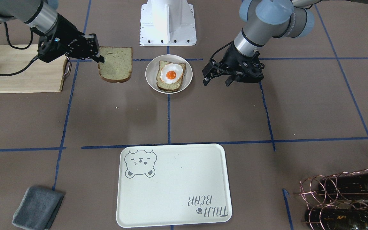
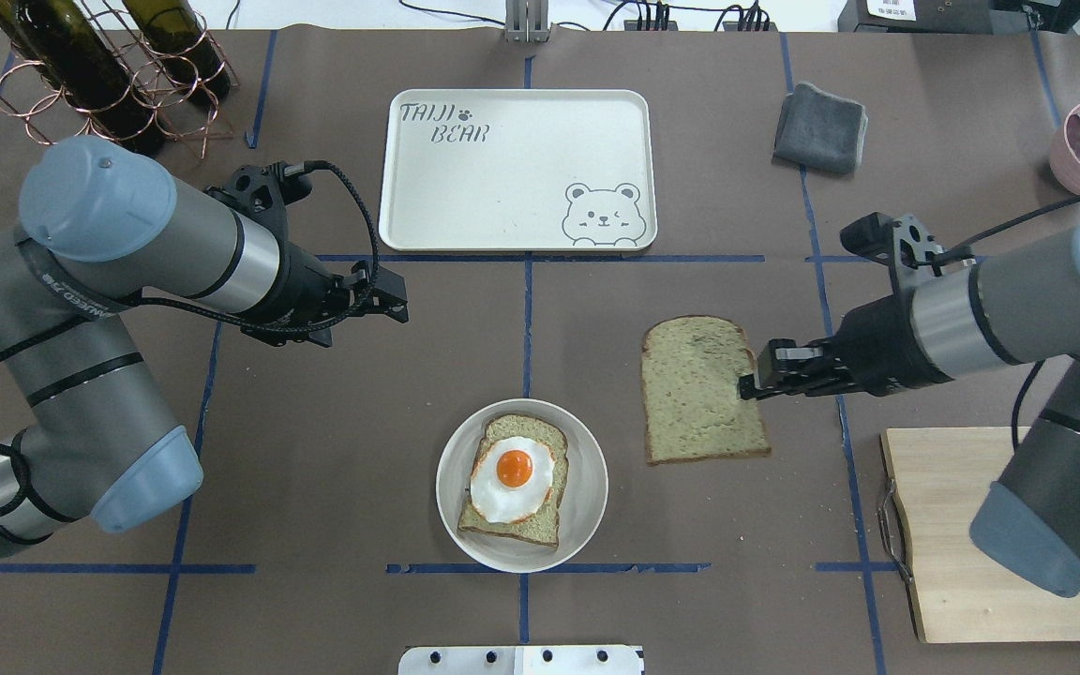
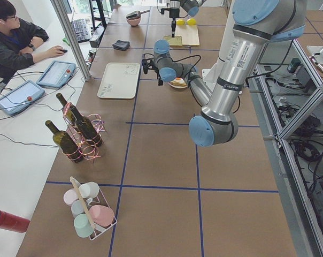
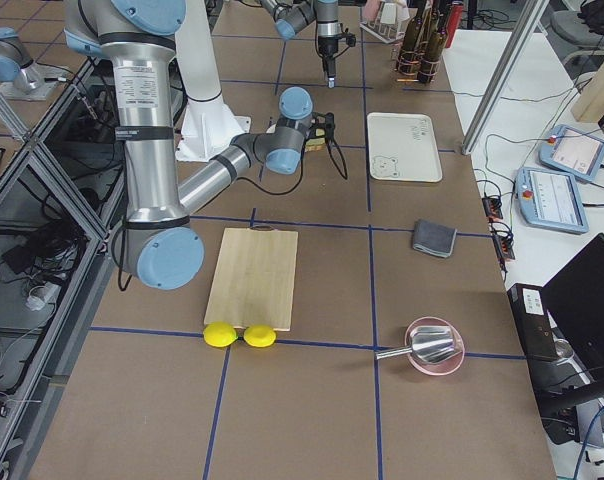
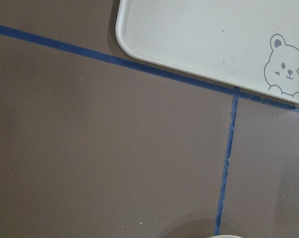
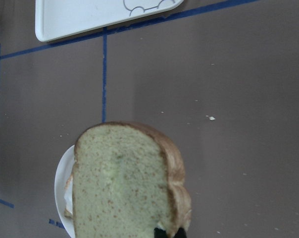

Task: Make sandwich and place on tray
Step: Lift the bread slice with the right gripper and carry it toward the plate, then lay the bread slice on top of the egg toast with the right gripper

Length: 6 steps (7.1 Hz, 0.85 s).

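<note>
Two steps were left, by my reading — capping the stack and carrying it over. The left gripper (image 2: 399, 300) hovered empty, jaws apart, left of the dish (image 2: 587, 450), where the bottom slice (image 2: 521, 527) bore the egg (image 2: 512, 473). Just right of the dish, the top slice (image 2: 695, 389) hung pinched at its edge in the right gripper (image 2: 746, 386) — the tray (image 2: 521, 187) beyond lay bare.

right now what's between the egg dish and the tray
Only bare brown table crossed by blue tape lines; the overhead view shows nothing standing between the dish and the tray.
</note>
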{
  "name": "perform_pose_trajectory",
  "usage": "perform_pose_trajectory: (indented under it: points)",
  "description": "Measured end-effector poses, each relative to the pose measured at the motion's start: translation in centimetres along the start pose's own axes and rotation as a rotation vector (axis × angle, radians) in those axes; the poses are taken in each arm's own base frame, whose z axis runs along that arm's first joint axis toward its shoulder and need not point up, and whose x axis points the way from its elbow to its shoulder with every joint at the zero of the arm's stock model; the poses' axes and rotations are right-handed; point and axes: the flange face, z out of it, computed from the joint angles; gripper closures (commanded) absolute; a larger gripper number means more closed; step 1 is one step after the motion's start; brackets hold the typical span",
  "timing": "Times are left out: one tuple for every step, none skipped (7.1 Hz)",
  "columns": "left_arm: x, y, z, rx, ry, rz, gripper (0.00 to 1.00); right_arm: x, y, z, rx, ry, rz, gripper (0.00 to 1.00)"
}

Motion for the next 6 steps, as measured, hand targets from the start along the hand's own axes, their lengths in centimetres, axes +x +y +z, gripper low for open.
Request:
perform_pose_trajectory:
  points:
    - [-0.2, 0.0, 0.1, 0.000, -0.003, 0.000, 0.00, -4.6, 0.6, 3.0, 0.010, 0.032, 0.002, 1.00]
    - [-0.9, 0.0, 0.4, 0.000, -0.001, 0.003, 0.00, -8.2, 1.6, 6.1, 0.028, 0.065, 0.011, 1.00]
    - [-1.8, 0.0, 0.7, 0.001, 0.008, 0.008, 0.00, -10.1, 2.9, 9.0, 0.044, 0.094, 0.012, 1.00]
    - [-2.4, -0.1, 1.1, 0.001, 0.012, 0.010, 0.00, -10.6, 4.0, 11.3, 0.051, 0.121, 0.009, 1.00]
    - [-2.6, -0.2, 1.3, 0.001, 0.013, 0.011, 0.00, -10.4, 5.0, 13.7, 0.055, 0.154, 0.005, 1.00]
    - [-2.7, -0.1, 1.5, -0.001, 0.012, 0.010, 0.00, -10.2, 5.7, 15.7, 0.061, 0.181, 0.000, 1.00]
